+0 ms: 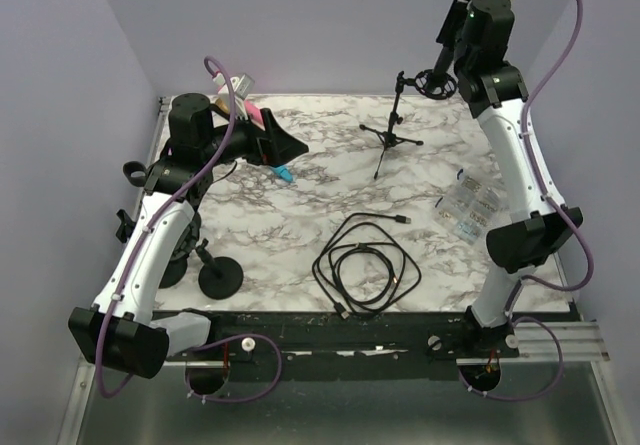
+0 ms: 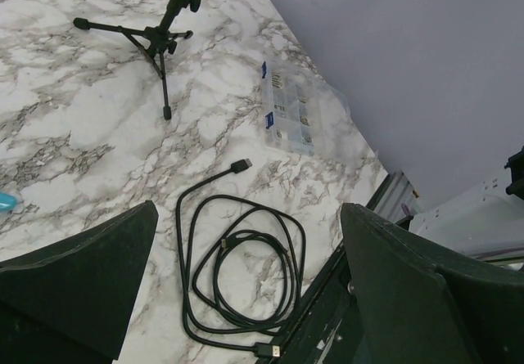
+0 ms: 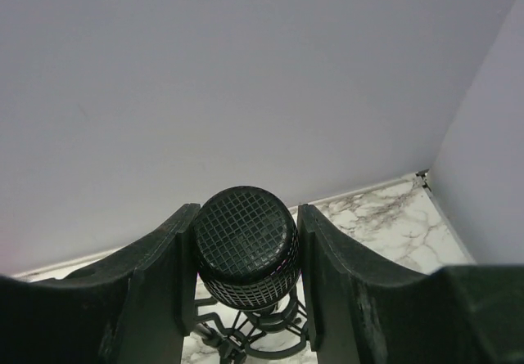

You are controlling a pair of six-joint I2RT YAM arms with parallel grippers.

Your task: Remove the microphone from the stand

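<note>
One black, mesh-domed microphone (image 3: 246,249) sits pinched in the right tool (image 3: 246,218).

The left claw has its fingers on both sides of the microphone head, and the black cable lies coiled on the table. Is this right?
No, it is the right claw, seen in the right wrist view, that flanks the microphone head. The black cable does lie coiled on the table.

Microphone (image 3: 246,245): black, round mesh grille, seated in shock mount (image 3: 250,331) atop stand, pinched on both sides by right gripper (image 3: 246,213). Stand (image 1: 390,137): black tripod, slim upright pole, legs spread, toward back of table, just right of centre (image 1: 300,205).
</note>
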